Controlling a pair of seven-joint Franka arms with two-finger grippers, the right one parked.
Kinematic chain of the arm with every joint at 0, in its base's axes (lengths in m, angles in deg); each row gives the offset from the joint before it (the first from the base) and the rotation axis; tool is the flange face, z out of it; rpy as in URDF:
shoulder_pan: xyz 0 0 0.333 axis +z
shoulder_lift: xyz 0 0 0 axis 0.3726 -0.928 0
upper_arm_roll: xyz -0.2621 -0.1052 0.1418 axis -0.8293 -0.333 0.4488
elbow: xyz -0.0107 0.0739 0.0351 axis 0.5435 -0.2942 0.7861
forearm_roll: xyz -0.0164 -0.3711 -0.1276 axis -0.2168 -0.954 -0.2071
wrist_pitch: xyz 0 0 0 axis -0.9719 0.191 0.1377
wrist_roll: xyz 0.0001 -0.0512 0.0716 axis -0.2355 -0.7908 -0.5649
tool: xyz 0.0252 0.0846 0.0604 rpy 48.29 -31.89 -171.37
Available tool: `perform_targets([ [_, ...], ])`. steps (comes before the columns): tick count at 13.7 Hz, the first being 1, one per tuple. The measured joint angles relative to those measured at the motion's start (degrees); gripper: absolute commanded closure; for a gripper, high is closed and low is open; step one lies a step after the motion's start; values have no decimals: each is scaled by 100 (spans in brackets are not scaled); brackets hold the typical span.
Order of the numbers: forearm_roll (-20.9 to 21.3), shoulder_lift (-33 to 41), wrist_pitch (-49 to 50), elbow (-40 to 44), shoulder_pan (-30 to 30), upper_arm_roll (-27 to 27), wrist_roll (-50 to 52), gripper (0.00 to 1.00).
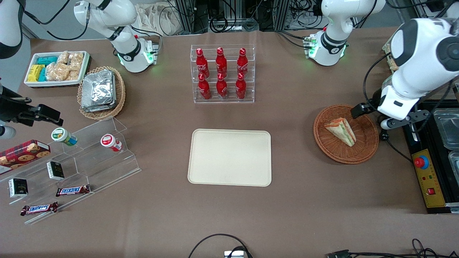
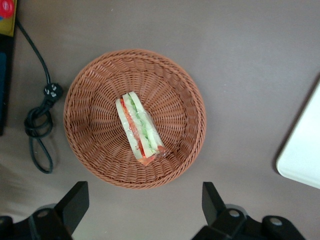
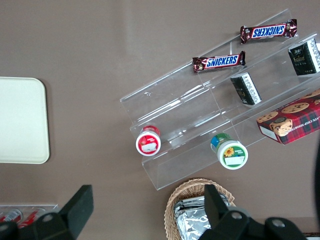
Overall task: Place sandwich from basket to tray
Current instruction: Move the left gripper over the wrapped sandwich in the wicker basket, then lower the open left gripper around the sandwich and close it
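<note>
I have the tool hanging above the tabletop at the working arm's end, just off the rim of the basket, with its two fingers spread wide and nothing between them. From the wrist camera the sandwich lies inside the basket, roughly in the middle of the woven floor, standing on edge with the filling edge turned up toward me. In the front view the sandwich is a wedge sitting apart from the basket wall all round, so there is room for the fingers to come down on either side of it.

I judge it to be light and soft: white bread that will squash, and layers that could slide apart if I pinch too hard or off-centre. A glossy sheen suggests a clear wrap, which would make it a bit slippery. I would take it across the short width, one finger on each bread face, near the thick middle of the wedge rather than at the thin tip, closing only until it holds. The shallow basket is light too and may shift if I nudge it.

The tray lies flat nearer the middle of the tabletop, well apart from the basket, with nothing on it
</note>
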Motion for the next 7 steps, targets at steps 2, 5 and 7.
perform_targets([
  [2, 0, 77, -406, -452, 0, -1, 313, 0],
  [5, 0, 88, -1009, -963, 55, 2, 537, 0],
  [7, 0, 86, -1557, -1347, 167, 5, 630, 0],
])
